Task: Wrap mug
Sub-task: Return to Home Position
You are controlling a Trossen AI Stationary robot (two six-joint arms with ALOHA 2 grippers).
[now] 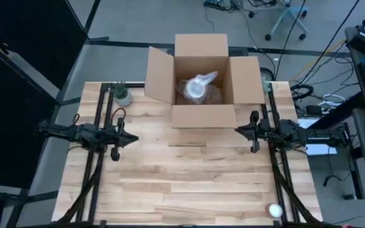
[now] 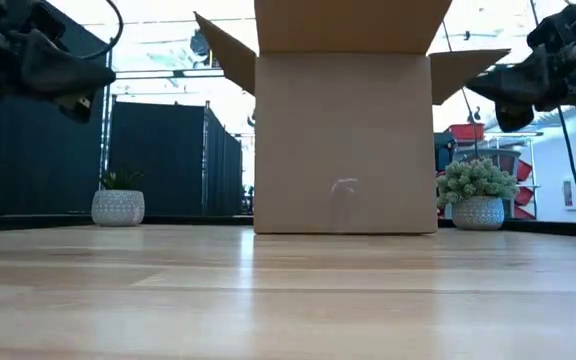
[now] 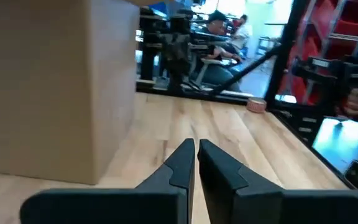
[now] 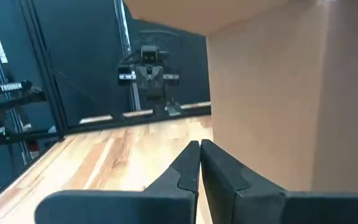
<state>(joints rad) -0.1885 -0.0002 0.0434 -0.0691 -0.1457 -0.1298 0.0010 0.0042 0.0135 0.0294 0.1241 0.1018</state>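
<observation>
An open cardboard box [image 1: 201, 79] stands at the table's far middle, flaps spread. Inside it lies a bundle in clear bubble wrap [image 1: 199, 87], resting on the box's floor; the white mug shows through the wrap. My left gripper [image 1: 134, 139] hovers shut above the table's left side, pointing right toward the box's near wall [image 3: 42, 87]. My right gripper [image 1: 238, 130] hovers shut at the right, pointing left, close to the box's near right corner [image 4: 291, 106]. Neither touches anything.
A small potted plant [image 1: 122, 95] stands at the far left of the table and another [image 2: 476, 195] at the far right beside the box. A small white-topped tub [image 1: 275, 209] lies near the front right corner. The wooden tabletop [image 1: 189, 183] spreads before the box.
</observation>
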